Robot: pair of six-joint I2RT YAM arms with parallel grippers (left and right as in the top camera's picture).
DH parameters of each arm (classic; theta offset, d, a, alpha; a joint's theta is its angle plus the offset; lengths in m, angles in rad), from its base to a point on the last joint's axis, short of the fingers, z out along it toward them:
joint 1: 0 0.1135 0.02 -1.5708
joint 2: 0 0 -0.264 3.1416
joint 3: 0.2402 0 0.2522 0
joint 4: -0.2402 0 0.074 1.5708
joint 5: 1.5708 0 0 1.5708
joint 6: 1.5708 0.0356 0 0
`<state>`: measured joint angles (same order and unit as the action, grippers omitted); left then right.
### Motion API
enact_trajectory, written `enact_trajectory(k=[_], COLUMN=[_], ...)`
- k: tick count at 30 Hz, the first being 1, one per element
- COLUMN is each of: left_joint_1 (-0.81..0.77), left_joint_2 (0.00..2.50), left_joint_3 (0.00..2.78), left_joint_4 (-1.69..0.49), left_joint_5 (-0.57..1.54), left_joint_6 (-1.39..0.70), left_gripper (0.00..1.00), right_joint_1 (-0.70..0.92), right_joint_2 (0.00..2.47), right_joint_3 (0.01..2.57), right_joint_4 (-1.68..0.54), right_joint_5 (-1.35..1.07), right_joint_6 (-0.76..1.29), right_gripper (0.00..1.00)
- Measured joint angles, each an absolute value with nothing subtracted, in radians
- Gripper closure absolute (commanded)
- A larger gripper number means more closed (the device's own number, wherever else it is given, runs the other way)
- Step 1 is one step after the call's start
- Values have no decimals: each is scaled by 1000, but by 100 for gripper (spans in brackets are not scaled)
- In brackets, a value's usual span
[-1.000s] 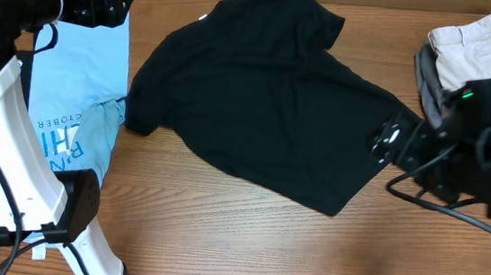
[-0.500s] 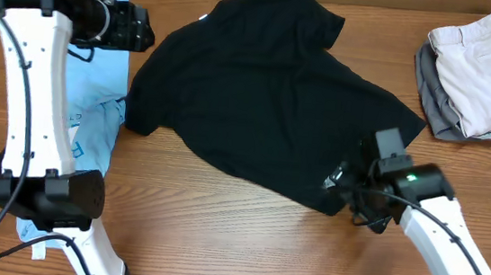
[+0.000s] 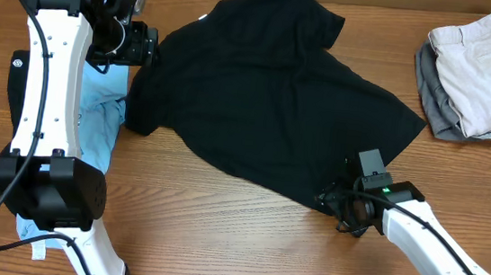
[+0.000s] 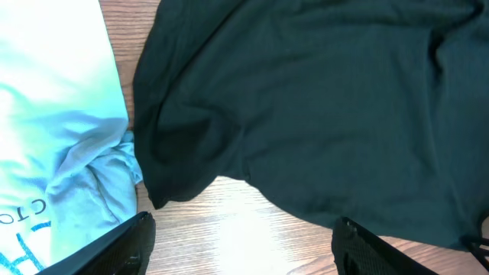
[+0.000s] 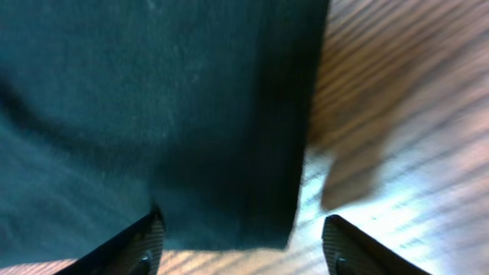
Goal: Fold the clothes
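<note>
Clothes lying loose on the desk (image 3: 217,243) number two: one black T-shirt (image 3: 268,94) spread flat across the middle, and one light blue tee (image 3: 93,127) crumpled just beside the sleeve nearest the left arm and partly hidden under that arm; a folded stack (image 3: 482,70) of pale and grey cloth sits well apart at the far right corner, at least two pieces, though I cannot count them surely. The black T-shirt's long axis runs on a diagonal, from the collar with its white neck label (image 3: 205,16) at the far left down to the hem at the near right; that slant is what the coming move turns on. The right fingers (image 3: 331,201) are nearer the hem; they are down at the desk, closing but still empty, at its near corner, and the right wrist view shows that hem corner (image 5: 229,221) lying between the two tips, the cloth stretching away ahead; a grasp there looks ready, judging by the straddle. The left fingers (image 3: 139,46) are nearer the collar end, parted and holding nothing, at the shirt's shoulder edge; the left wrist view has the sleeve (image 4: 179,160) ahead of them and the blue cloth off to one side. Two arms, then, one at each end of the axis; the fold likely carries hem toward collar.
</note>
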<state>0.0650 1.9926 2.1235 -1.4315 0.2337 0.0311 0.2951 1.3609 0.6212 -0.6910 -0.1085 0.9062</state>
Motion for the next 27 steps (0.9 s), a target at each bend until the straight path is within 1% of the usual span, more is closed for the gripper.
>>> enact_trajectory(k=[2, 5, 6, 7, 8, 9, 12, 14, 19, 22, 24, 27], left_joint_1=[65, 65, 65, 65, 65, 65, 65, 65, 65, 65, 65, 65], left_joint_2=[1993, 1993, 1993, 1993, 1993, 1993, 1993, 1993, 1993, 1993, 1993, 1993], left_joint_3=[2121, 2120, 2120, 2120, 2120, 2120, 2119, 2119, 2119, 2119, 2119, 2119], left_joint_4=[-1424, -1423, -1423, -1422, -1422, -1421, -1421, -1422, -1441, -1451, -1451, -1442], left_joint_5=[234, 234, 233, 233, 233, 233, 230, 230, 230, 229, 226, 223], left_joint_6=[31, 30, 28, 28, 28, 28, 28, 28, 28, 28, 28, 28], left_gripper=[23, 23, 23, 23, 23, 23, 23, 24, 24, 24, 23, 23], right_joint_1=[308, 337, 340, 342, 343, 344, 344, 345, 348, 348, 347, 331], right_joint_2=[1381, 1400, 1404, 1408, 1412, 1416, 1427, 1422, 1373, 1289, 1258, 1252], right_joint_3=[613, 614, 615, 617, 618, 618, 617, 624, 664, 760, 828, 900], right_joint_4=[-668, -645, -643, -640, -638, -637, -650, -700, -932, -1086, -1132, -1108], right_joint_5=[-116, -120, -120, -121, -122, -121, -123, -125, -134, -175, -193, -213], right_joint_6=[908, 910, 910, 911, 913, 917, 915, 908, 867, 814, 780, 727], right_gripper=[36, 44, 51, 61, 74, 96, 96, 96, 96, 96, 96, 96])
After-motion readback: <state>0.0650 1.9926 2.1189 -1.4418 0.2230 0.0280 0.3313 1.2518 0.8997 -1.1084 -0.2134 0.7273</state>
